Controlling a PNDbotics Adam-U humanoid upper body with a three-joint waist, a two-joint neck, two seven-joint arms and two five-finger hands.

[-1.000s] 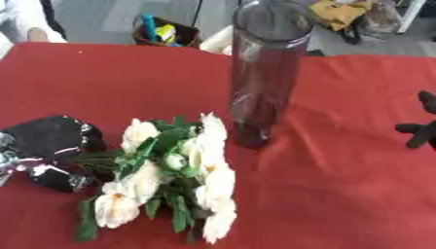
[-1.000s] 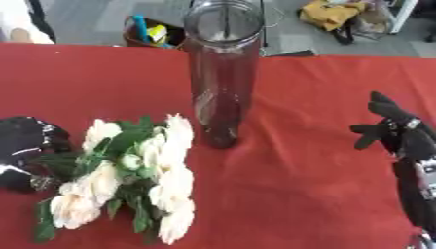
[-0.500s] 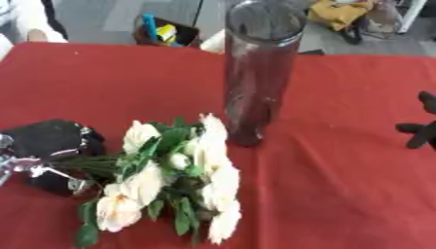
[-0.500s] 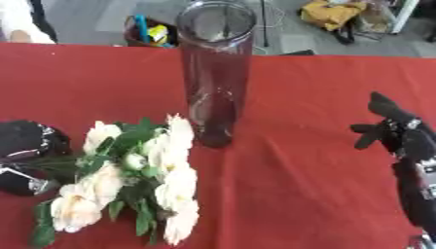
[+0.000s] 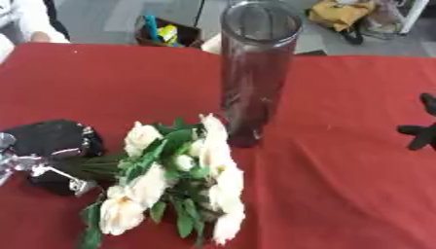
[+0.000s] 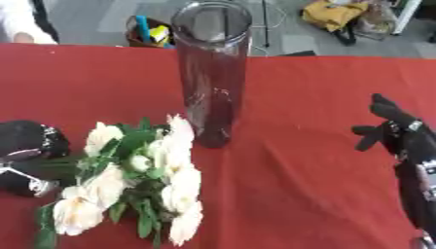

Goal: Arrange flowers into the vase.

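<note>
While its fingers curl round the stems at the table's left edge, the left hand (image 5: 53,146) holds the flowers (image 5: 174,180) low over the cloth, a black fist with silver parts showing beside it. The stems run from that hand toward the right and slightly down, hidden in part by green leaves. The cream blooms fan out at the far end of the bunch, some pointing up toward the vase, others hanging toward the near edge of the table. The bunch seems to lie on or just above the red cloth (image 6: 306,185); which of the two, the views do not settle.

The vase (image 6: 213,73) stands upright just beyond the blooms, a tall clear cylinder with a dark tint, its mouth open to the camera. The topmost bloom comes very near its base on the left side; whether they touch cannot be told. Nothing sits inside the vase.

The right hand (image 6: 400,133) shows at the right edge of the table, well apart from the vase and the flowers. Its fingers are relaxed and spread, pointing up and to the left, and they hold nothing. Its black forearm runs down to the lower right corner.

Beyond the far edge of the table, on the floor, stand a dark box (image 5: 166,34) with bright things in it and a yellow bag (image 6: 336,14).
</note>
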